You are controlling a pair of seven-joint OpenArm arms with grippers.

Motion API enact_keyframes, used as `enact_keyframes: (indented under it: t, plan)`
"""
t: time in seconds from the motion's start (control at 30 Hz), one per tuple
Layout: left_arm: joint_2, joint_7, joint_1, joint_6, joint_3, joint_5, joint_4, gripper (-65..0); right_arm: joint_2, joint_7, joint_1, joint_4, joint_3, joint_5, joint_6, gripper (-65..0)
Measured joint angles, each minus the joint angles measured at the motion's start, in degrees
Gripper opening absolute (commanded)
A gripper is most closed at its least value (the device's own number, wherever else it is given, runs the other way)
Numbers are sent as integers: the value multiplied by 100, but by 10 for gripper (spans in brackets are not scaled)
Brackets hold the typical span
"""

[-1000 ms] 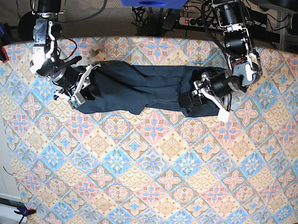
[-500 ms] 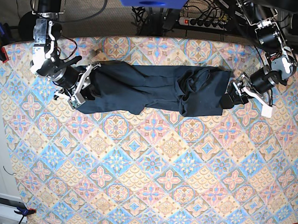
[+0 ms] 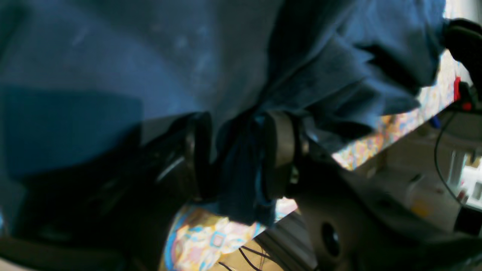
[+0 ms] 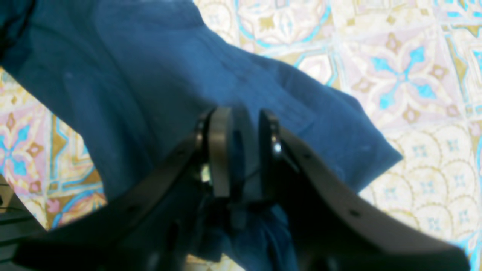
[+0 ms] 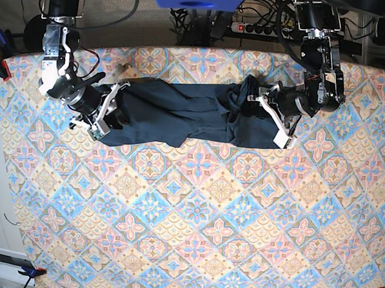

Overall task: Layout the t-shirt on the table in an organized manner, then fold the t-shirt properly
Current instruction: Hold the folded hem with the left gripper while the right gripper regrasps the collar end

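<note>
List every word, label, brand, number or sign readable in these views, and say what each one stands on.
No readable text in any view.
Plain dark navy blue cotton t-shirt: no print or label showing.
Table cloth of pastel blue, pink and cream diamond tiles: pattern only, no writing.
White device at the bottom-left corner of the base view: any marking is too small to read.
Black power strip behind the table: too small to read.

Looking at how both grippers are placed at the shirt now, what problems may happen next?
1. The left gripper pinches a thick bunch of the t-shirt, not a single edge; pulling may spread it unevenly.
2. That end is crumpled into folds near the table far edge, so cloth may slide off the back.
3. The right gripper also clamps gathered fabric; if both arms pull apart, one grip may slip.
</note>
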Motion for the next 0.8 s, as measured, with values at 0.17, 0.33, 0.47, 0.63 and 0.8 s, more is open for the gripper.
enact_keyframes:
  t: [0.17, 0.33, 0.47, 0.63, 0.8]
  plan:
    - [201, 63, 66, -415, 236, -203, 46, -429, 2, -20, -4, -2, 0, -15, 0, -523]
    - [317, 31, 37, -649, 345, -321, 42, -435, 2, -20, 2, 0, 0, -17, 0, -523]
    - [387, 57, 48, -688, 219, -385, 94, -435, 4, -24, -11, 0, 0, -4, 0, -523]
    - [90, -31, 236, -688, -688, -920, 459, -436, 2, -26, -17, 50, 0, -24, 0, -523]
    - [-219, 0, 411, -664, -1209, -905, 369, -435, 4, -7, -15, 223, 0, -2, 0, -523]
